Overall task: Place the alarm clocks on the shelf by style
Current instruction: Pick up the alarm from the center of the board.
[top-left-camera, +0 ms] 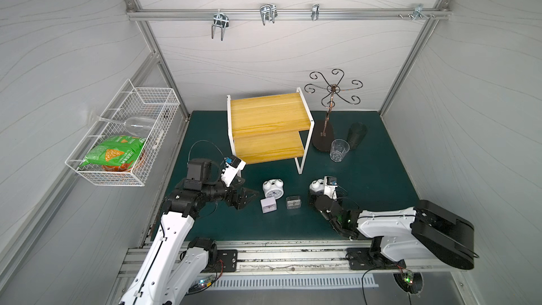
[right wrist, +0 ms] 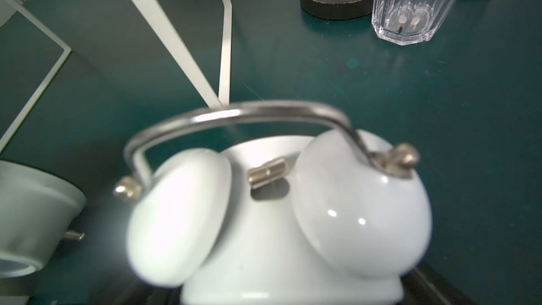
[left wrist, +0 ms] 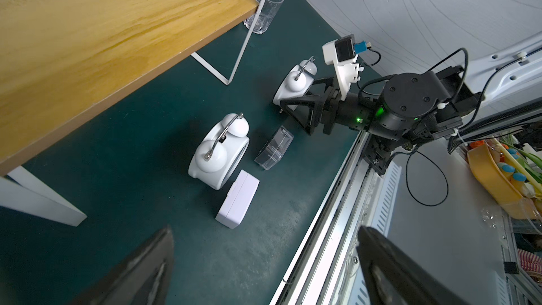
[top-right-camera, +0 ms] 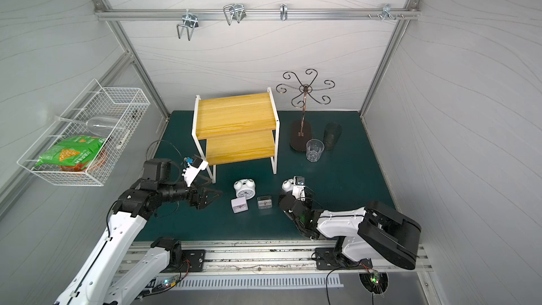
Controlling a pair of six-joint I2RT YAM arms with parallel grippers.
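Four alarm clocks stand on the green mat in front of the shelf (top-left-camera: 267, 112) (top-right-camera: 234, 112), whose yellow boards are bare. A white twin-bell clock (top-left-camera: 272, 189) (left wrist: 220, 154), a white square clock (top-left-camera: 268, 204) (left wrist: 237, 199) and a clear-cased clock (top-left-camera: 293, 202) (left wrist: 274, 148) sit close together. My left gripper (top-left-camera: 249, 198) (left wrist: 264, 274) hovers open just left of them, holding nothing. The other twin-bell clock (top-left-camera: 316, 185) (left wrist: 293, 83) (right wrist: 278, 215) stands further right. My right gripper (top-left-camera: 313, 196) (left wrist: 296, 95) has its jaws wide on either side of it; I cannot see whether they touch it.
A white wire basket (top-left-camera: 123, 136) on the left wall holds a green snack bag and a wine glass. Right of the shelf stand a curly metal cup tree (top-left-camera: 325, 130), a clear tumbler (top-left-camera: 339, 149) and a dark cup (top-left-camera: 356, 134). The arms' rail (top-left-camera: 264, 253) borders the mat's front.
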